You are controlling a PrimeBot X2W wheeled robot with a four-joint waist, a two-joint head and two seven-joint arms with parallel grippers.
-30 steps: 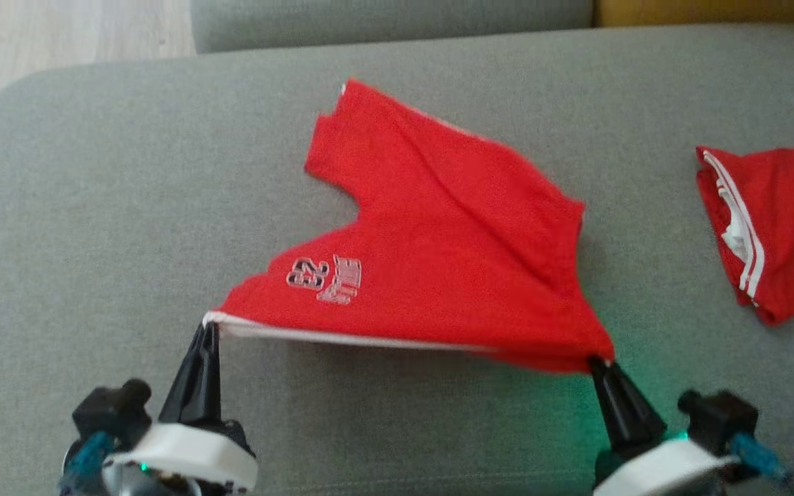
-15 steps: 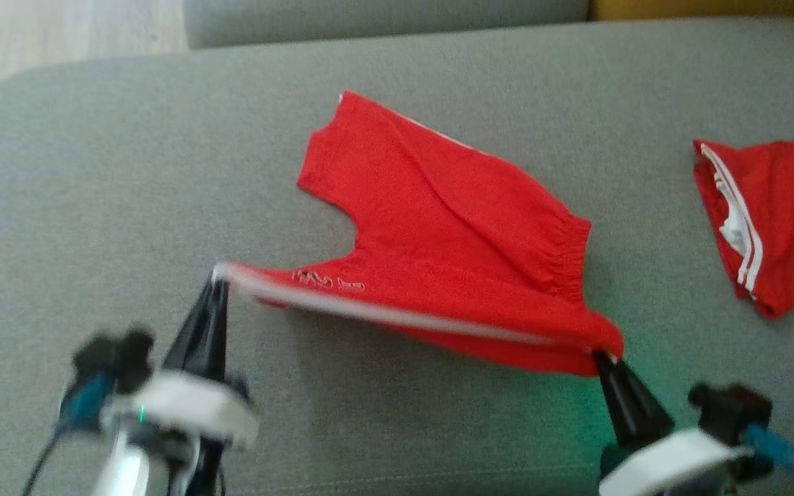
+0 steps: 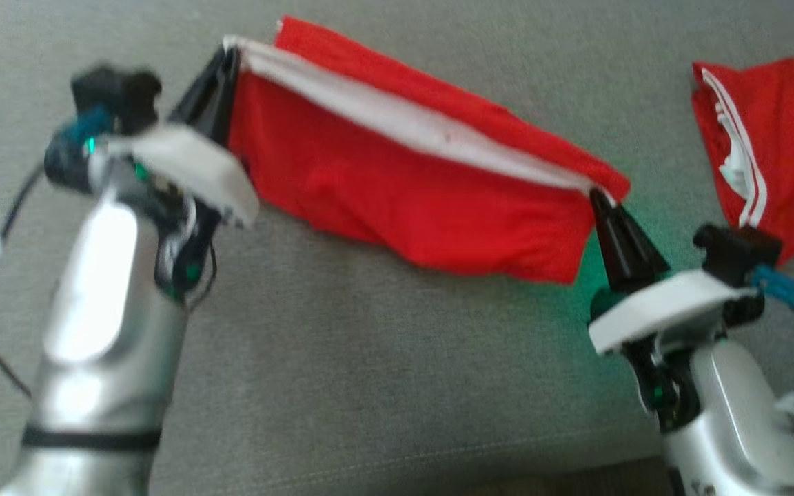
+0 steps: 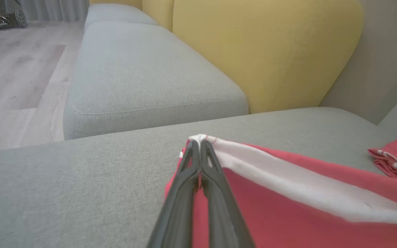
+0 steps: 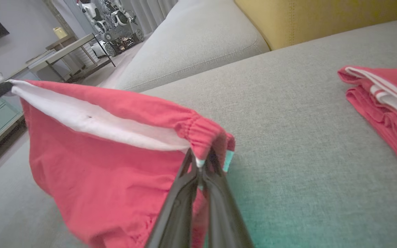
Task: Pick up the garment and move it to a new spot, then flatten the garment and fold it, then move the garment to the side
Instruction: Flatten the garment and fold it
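Head view, garment: the red garment (image 3: 397, 186) hangs stretched between both claws above the grey sofa seat (image 3: 369, 372); I cannot tell whether its lower edge touches the seat.
Head view, left claw: the left claw (image 3: 223, 62) is pressed together, pinching one end of the white side stripe.
Head view, right claw: the right claw (image 3: 600, 201) is pinched tight on the other end.
Head view, risk: a second red garment (image 3: 776, 124) lies near the right claw, so a wide swing could snag or drag it.
Left wrist view, risk: only a small tip of cloth sits between the fingers, and pulling the arms further apart could make it slip out.
Right wrist view, risk: the bite is on bunched elastic. Uneven lowering could lay the cloth down creased or doubled under, spoiling the flattening.
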